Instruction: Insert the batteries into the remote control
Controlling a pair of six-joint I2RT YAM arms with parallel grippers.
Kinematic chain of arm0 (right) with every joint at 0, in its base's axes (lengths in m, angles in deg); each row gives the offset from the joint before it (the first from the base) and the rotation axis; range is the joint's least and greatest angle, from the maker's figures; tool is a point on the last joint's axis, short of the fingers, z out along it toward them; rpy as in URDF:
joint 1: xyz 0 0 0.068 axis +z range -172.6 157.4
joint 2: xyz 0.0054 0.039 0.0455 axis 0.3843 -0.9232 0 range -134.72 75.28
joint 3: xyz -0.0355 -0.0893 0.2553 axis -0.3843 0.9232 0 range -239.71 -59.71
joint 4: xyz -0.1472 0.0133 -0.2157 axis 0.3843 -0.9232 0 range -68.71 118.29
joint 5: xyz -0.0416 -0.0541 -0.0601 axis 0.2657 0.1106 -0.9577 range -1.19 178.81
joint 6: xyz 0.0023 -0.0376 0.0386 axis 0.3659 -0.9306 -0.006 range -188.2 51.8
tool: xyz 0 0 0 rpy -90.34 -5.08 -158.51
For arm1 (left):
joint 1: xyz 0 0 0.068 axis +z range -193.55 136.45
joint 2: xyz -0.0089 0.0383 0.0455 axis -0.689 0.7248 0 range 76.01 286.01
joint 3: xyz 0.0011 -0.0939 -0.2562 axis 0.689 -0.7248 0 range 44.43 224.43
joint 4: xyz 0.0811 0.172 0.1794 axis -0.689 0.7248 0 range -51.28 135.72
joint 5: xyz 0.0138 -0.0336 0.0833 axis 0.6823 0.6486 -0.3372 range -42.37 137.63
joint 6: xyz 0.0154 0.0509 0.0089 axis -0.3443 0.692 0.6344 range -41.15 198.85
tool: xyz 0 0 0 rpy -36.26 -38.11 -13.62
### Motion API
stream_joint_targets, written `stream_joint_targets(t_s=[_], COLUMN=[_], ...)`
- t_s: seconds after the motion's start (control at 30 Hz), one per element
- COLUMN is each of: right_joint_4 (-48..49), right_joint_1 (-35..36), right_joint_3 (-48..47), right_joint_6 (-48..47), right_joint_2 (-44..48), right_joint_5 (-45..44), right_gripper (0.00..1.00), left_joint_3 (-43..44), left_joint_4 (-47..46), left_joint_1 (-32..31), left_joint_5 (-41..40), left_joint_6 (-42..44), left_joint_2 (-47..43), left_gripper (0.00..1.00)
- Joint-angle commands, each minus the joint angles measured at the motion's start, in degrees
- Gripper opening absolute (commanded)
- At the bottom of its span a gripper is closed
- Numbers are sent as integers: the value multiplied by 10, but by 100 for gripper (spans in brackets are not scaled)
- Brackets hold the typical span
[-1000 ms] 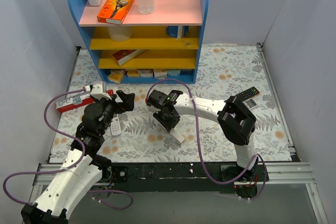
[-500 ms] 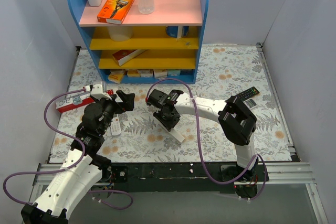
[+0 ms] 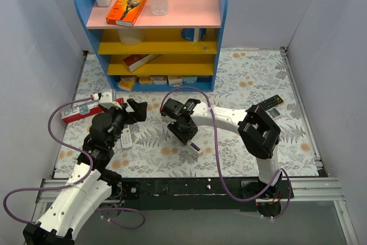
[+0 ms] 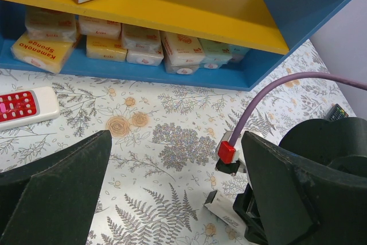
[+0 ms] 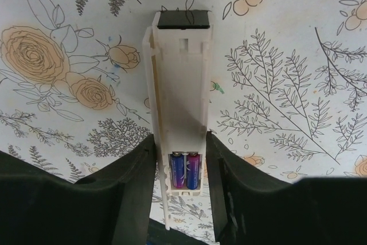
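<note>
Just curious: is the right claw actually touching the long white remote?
Touching. Right wrist view: both fingers of the right gripper press against the sides of the remote control.

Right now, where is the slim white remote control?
In the right wrist view, the remote control is gripped by the right gripper, two batteries in its open compartment; from above, this is near the middle of the table.

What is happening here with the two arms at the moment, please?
The right gripper is clamped on the sides of the slim white remote control, with the floral table behind it. The remote's battery compartment is open, and two purple batteries lie side by side at the end nearest the fingers. The left gripper hangs open and empty near the blue shelf, handling nothing.
</note>
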Motion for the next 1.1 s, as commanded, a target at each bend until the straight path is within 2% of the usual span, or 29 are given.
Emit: stream_joint_targets(t_s=[0.0,0.63,1.07], right_joint_4=[2,40,98], right_joint_1=[-2,10,77], right_joint_3=[8,33,51], right_joint_6=[-3,-10,-10], right_joint_2=[23,73,39], right_joint_5=[-8,-14,-12], right_gripper=[48,45,46], left_joint_3=[-1,-1,-1], left_joint_4=[1,1,4], left_joint_1=[2,2,3], left_joint_5=[6,11,9], left_joint_6=[4,2,2], left_joint_2=[-3,1,-1], left_gripper=[98,98,98])
